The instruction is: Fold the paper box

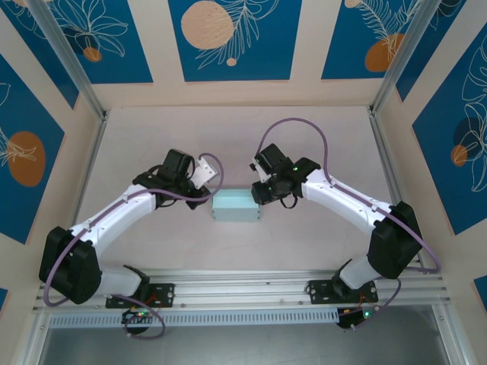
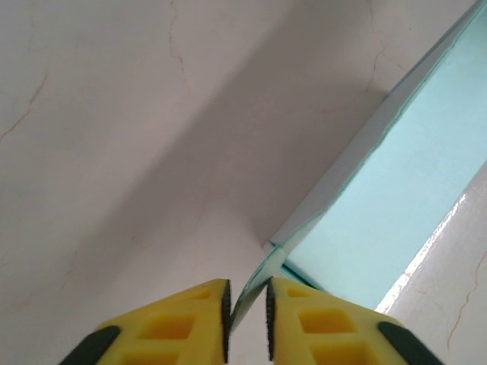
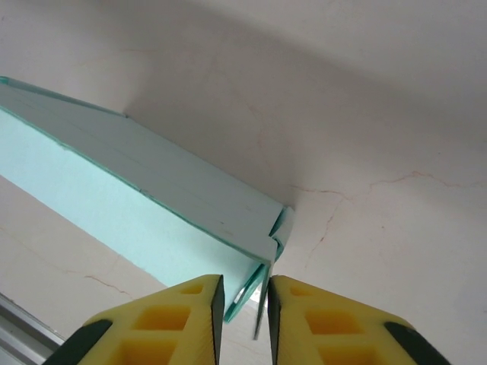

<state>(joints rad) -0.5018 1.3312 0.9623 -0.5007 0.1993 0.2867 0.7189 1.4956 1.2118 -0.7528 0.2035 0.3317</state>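
Mint-blue paper box (image 1: 237, 204) already forms a rectangular body. The left gripper (image 2: 247, 319) and right gripper (image 3: 245, 312) are each closing narrow fingers around 1 end flap. Closing both ends likely remains.

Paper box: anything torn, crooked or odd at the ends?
No tears or spills. The paper box sits between the arms, but its end flaps aren't flush: the one at the left gripper bows, and the one at the right gripper stands slightly ajar.
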